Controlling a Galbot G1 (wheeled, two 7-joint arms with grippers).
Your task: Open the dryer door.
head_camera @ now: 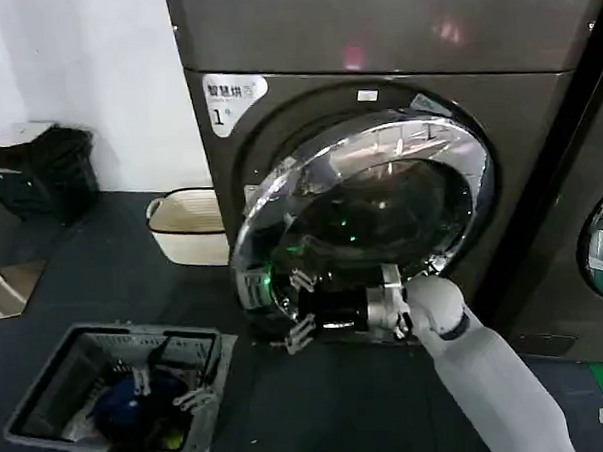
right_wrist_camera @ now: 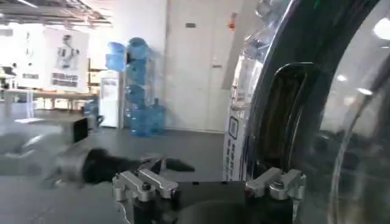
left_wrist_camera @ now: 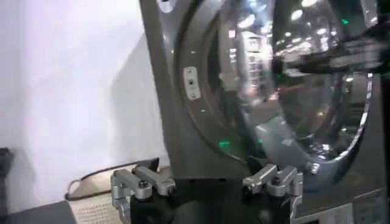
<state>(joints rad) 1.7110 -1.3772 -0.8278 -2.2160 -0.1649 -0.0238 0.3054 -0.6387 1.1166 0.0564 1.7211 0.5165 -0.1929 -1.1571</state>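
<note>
The dryer (head_camera: 274, 47) is a dark bronze-grey machine with a white "1" sticker. Its round dryer door (head_camera: 371, 218), a chrome ring around dark glass, stands partly swung out from the front, its free edge at the left. My right gripper (head_camera: 297, 308) is open at the door's lower left edge, one finger above the other. In the right wrist view the door's rim (right_wrist_camera: 268, 91) stands close beside one finger of the right gripper (right_wrist_camera: 207, 185). My left gripper (head_camera: 169, 390) hangs open low at the left over a grey basket. Its wrist view has the left gripper (left_wrist_camera: 207, 185) facing the door (left_wrist_camera: 292, 79).
A grey basket (head_camera: 58, 382) of laundry sits on the dark floor at the front left. A cream tub (head_camera: 186, 226) stands against the dryer's left side. A black bin (head_camera: 39, 172) is at the far left, and a neighbouring machine (head_camera: 602, 233) is at the right edge.
</note>
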